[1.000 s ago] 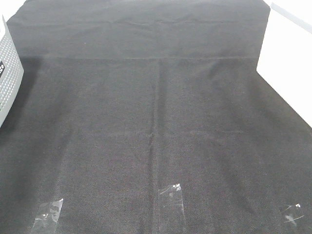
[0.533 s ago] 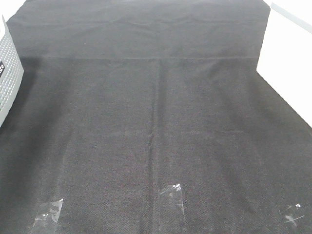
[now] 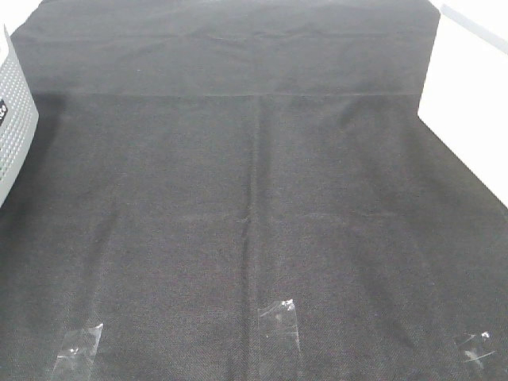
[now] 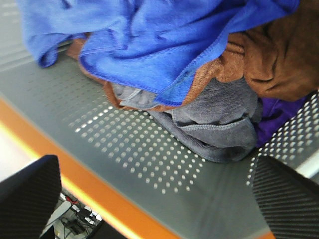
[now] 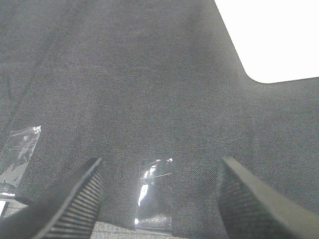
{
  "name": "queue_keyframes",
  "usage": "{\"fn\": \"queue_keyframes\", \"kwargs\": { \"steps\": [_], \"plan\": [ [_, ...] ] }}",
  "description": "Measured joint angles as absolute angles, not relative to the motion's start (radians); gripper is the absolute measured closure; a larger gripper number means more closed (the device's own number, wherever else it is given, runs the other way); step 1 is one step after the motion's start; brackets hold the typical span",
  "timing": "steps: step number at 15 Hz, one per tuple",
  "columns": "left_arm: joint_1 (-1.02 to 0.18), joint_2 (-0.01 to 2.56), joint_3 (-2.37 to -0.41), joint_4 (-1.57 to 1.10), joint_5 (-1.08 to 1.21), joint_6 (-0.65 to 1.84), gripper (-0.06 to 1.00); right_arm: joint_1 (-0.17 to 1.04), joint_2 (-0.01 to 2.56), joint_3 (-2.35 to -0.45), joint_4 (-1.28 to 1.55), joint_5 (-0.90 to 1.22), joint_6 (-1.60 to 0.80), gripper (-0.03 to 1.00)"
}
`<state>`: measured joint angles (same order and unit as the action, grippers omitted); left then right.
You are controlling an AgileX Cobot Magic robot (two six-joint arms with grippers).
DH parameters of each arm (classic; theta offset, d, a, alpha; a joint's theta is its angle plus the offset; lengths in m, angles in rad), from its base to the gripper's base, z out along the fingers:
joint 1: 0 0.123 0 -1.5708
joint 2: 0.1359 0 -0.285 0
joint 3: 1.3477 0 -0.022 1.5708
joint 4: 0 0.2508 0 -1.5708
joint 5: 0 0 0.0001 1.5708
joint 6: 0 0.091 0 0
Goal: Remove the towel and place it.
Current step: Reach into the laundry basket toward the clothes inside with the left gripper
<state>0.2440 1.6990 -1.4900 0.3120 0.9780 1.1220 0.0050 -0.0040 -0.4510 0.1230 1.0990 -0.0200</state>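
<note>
Shows the towel (image 4: 164, 45) heaped over a brown cloth (image 4: 279, 50), a grey cloth (image 4: 214, 124) and a purple cloth (image 4: 271, 124), all on a perforated grey surface (image 4: 129, 149) with an orange edge (image 4: 89, 189). Has the left pincer (image 4: 159, 199) spread wide near the pile, gripping nothing. Has the right pincer (image 5: 164, 199) well parted and empty, above the black cover (image 5: 149, 74) on the worktop (image 3: 476, 103), over a strip of clear tape (image 5: 152, 191).
</note>
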Motion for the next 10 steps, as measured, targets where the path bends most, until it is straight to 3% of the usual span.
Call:
{"fn": "queue_keyframes", "kwargs": {
  "steps": [10],
  "plan": [
    [0.254,2.009,-1.492,0.474,0.802,1.242,-0.04,0.005,-0.004,-0.451,0.123,1.099,-0.020,0.33]
  ]
}}
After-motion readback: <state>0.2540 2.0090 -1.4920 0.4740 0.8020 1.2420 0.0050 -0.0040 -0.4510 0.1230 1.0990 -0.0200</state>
